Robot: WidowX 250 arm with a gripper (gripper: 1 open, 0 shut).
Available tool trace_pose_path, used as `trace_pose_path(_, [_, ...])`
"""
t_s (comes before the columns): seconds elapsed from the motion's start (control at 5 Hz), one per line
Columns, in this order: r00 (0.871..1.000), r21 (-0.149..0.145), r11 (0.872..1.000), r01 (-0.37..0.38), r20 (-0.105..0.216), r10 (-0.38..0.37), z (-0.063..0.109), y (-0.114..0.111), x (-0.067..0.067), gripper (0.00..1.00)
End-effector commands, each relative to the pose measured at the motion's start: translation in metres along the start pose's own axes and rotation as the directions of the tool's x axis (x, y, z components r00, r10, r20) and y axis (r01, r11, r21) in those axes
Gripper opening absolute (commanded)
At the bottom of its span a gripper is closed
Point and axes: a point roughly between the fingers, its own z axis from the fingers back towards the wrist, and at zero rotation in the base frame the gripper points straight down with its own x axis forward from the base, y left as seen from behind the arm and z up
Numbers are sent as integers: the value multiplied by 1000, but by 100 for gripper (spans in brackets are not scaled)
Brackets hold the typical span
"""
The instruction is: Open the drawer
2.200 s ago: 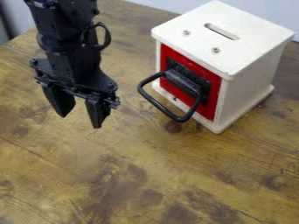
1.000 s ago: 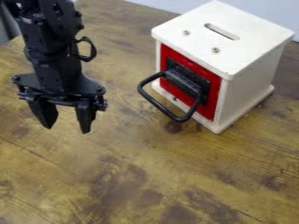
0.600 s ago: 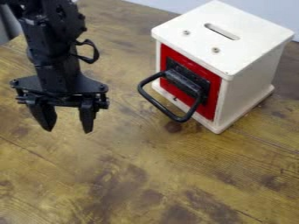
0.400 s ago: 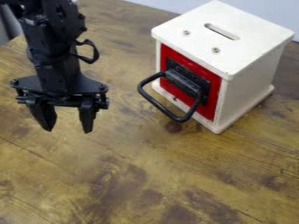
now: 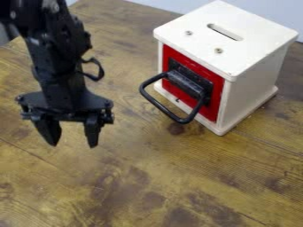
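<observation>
The drawer [image 5: 187, 86] has a red box front with a black panel, set in a cream-white cube cabinet [image 5: 243, 53] at the right. Its large black loop handle [image 5: 168, 100] sticks out to the left, low over the table. The drawer sits pushed in, with only the front showing. My black gripper [image 5: 70, 133] hangs over the table at the left, well apart from the handle. It points down, its two fingers are spread, and nothing is between them.
The wooden table [image 5: 178, 186] spreads all around. The cabinet top has one slot [image 5: 222, 33]. The table's far left edge [image 5: 10, 40] shows at the upper left.
My gripper swung left away from the drawer, then now has shifted a little toward the front and right. Its fingers stay spread. The drawer has not moved.
</observation>
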Motion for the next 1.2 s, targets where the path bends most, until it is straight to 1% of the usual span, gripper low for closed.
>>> trace_pose_path(0.0, [1000, -4, 1000, 19, 25, -19, 20, -14, 17, 100])
trace_pose_path(0.2, [996, -28, 996, 86, 31, -85, 24, -16, 20, 100])
trace_pose_path(0.4, [984, -45, 984, 174, 42, -173, 24, -16, 18, 100])
trace_pose_path(0.6, [982, -32, 982, 187, 44, -185, 15, -13, 22, 100])
trace_pose_path(0.8, [978, -21, 978, 205, 29, -205, 4, -9, 26, 100])
trace_pose_path(1.0, [999, -7, 999, 41, 31, -41, -2, -11, 37, 100])
